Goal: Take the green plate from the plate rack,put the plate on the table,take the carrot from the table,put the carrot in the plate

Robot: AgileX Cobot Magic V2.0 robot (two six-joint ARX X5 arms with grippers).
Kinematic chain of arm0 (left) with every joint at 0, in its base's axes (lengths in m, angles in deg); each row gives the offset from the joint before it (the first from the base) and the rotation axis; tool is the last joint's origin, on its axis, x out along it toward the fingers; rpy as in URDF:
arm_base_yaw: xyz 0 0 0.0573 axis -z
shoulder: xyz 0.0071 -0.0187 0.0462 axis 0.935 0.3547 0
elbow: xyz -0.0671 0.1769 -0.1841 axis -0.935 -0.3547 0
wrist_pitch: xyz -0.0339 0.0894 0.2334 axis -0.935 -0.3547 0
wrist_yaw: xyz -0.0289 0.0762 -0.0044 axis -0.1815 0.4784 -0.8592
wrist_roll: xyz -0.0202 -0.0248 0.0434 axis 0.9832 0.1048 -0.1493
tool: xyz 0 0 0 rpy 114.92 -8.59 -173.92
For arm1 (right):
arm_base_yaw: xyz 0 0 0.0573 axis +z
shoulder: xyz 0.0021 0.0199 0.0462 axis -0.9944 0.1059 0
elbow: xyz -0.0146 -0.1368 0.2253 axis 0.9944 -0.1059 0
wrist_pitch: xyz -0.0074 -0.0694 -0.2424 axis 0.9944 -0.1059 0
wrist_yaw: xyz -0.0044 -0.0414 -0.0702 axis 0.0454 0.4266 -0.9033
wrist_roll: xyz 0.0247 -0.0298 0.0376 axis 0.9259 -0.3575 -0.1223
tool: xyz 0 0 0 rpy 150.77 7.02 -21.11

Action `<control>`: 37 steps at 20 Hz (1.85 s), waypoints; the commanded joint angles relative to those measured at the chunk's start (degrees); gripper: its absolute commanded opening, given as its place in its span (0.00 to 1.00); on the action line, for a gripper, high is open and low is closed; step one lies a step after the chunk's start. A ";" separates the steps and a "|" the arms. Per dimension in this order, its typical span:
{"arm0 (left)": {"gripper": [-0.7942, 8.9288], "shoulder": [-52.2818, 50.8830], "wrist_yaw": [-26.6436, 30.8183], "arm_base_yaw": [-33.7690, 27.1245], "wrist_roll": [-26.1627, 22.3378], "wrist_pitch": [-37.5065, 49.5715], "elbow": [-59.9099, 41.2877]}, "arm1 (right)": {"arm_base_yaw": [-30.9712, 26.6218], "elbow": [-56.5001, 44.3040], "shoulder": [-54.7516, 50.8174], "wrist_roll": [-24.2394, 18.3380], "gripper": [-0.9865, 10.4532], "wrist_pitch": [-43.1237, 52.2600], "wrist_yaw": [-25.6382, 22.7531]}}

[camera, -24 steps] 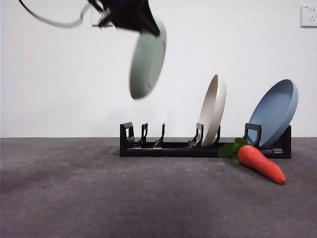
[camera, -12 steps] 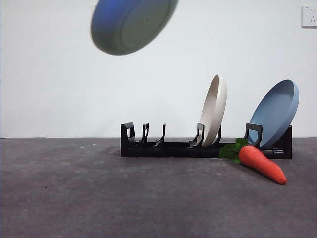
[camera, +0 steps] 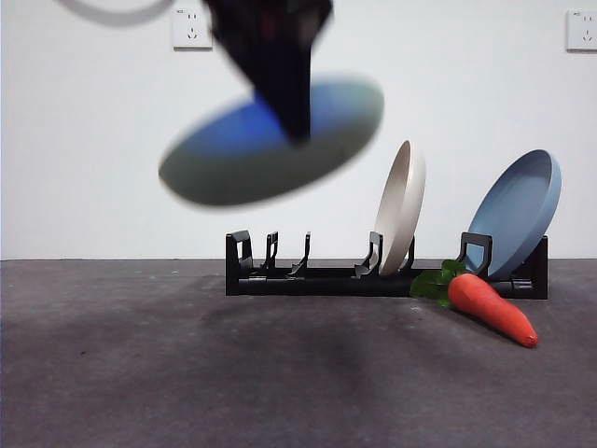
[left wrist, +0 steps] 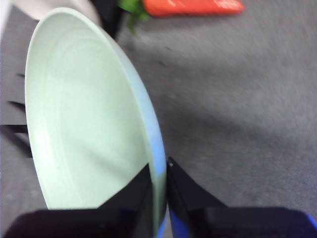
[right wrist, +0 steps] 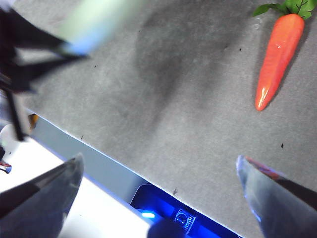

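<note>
Plate: we see the green plate (left wrist: 89,124) — pale mint, clenched in left pincer (left wrist: 158,171) | right pincer (right wrist: 158,168) spread | surface (camera: 187,373) dark grey — wall white

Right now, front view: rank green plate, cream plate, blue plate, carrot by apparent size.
1. green plate, largest, but blurred and possibly nearer the camera in the left gripper.
2. blue plate and cream plate: angled differently, not ranked.
3. carrot, smallest.

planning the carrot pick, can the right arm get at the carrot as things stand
Probably yes. The right pincer is open and holds nothing, and the carrot lies on bare table with nothing over it. The left pincer holds the green plate well aside.
</note>
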 commanded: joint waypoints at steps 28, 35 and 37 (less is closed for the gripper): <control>0.37 3.69 -3.37 0.55 10.51 14.78 -8.70 | 0.04 0.15 6.67 2.36 0.63 9.20 -4.68; 0.37 -25.73 -6.80 0.57 24.72 12.07 -8.70 | 0.15 0.15 24.28 3.89 0.63 24.81 -12.17; 0.37 -31.19 -8.37 0.57 26.16 11.72 -8.70 | 0.28 0.15 29.66 4.22 0.63 28.81 -12.24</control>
